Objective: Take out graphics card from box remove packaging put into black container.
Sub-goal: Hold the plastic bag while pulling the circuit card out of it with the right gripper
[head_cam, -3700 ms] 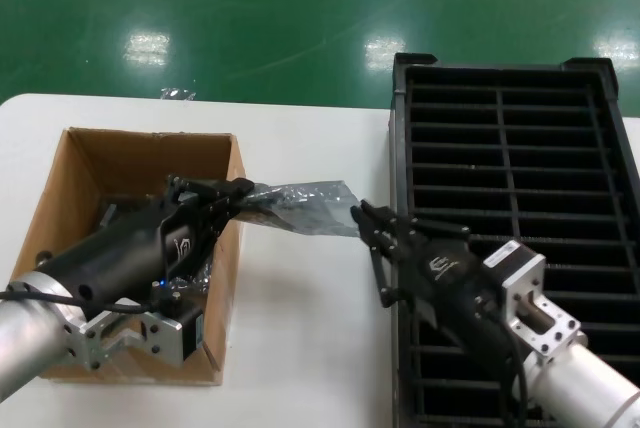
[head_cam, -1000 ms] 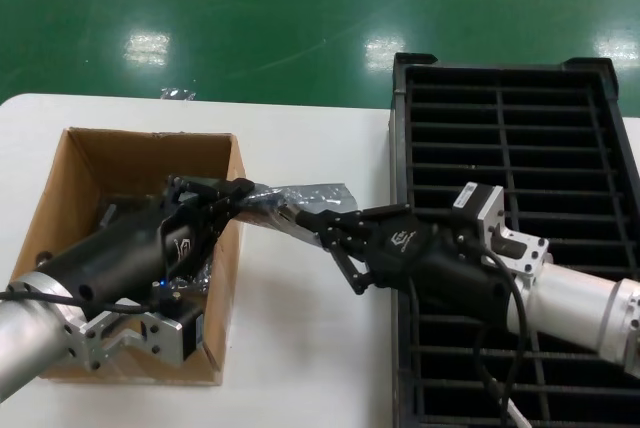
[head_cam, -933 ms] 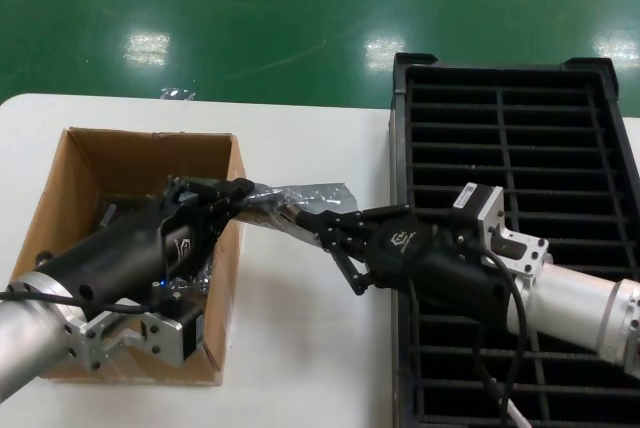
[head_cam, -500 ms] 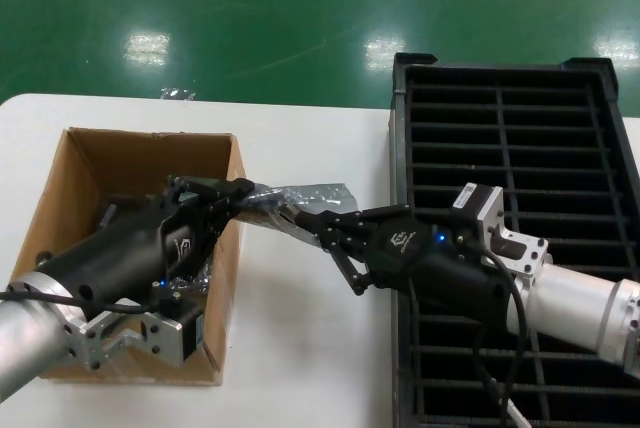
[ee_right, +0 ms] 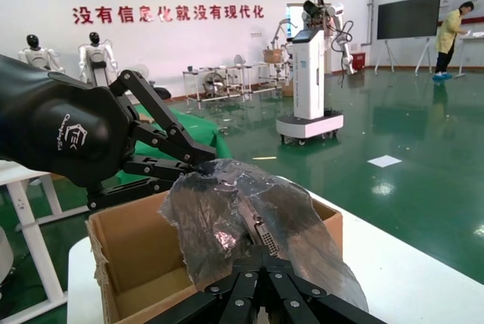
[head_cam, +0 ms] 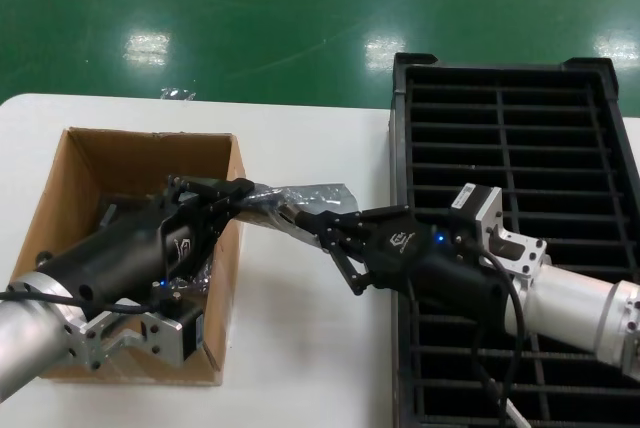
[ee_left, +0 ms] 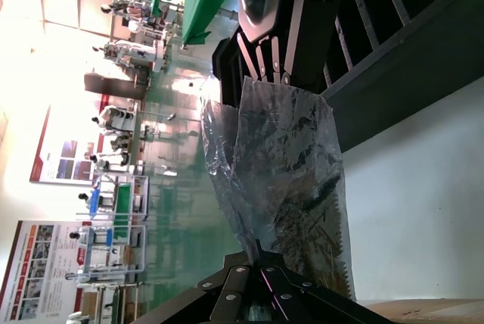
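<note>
Jaws clamped on packaging (head_cam: 300, 199), white table (head_cam: 300, 348), green floor (head_cam: 300, 8)

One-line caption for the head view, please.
Left claw and right claw both grip the bagged graphics card between the box and black container.

Brown cardboard box (head_cam: 70, 163) on a white table (head_cam: 300, 348). Silvery-grey translucent packaging (head_cam: 300, 198), crinkled, dark-mottled. Black container (head_cam: 520, 128), slatted; glossy green floor (head_cam: 300, 8); both arms black and silver.
</note>
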Tool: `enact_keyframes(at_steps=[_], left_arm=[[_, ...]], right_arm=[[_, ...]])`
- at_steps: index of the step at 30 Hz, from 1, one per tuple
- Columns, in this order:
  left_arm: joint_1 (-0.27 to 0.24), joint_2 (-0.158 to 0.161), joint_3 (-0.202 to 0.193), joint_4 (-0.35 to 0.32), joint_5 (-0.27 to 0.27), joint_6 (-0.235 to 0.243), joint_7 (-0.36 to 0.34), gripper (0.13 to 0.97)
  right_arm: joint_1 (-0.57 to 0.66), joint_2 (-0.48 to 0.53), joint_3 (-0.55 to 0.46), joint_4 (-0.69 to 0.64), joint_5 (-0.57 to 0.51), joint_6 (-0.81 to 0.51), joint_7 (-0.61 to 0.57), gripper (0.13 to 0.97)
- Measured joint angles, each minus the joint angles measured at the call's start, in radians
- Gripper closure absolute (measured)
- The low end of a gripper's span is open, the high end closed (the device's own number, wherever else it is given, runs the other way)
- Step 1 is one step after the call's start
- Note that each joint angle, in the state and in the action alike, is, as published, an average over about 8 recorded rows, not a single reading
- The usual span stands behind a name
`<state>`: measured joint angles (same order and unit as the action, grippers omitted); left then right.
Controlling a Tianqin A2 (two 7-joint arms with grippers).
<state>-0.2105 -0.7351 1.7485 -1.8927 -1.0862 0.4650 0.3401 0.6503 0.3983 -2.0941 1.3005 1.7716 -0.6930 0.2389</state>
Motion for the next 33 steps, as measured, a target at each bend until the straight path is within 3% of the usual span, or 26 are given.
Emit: enact_keyframes(at_steps=[18,33], left_arm=[[0.0,0.0,0.0,0.0,0.0,0.0,0.0,0.958],[0.0,0.0,0.0,0.0,0.0,0.0,0.0,0.958]], right_arm=[[0.0,-0.009,-0.025,-0.002,-0.04,0.027,0.003,0.964],[-0.001,-0.024,-0.027,-0.007,-0.04,0.032,-0.009,0.89]])
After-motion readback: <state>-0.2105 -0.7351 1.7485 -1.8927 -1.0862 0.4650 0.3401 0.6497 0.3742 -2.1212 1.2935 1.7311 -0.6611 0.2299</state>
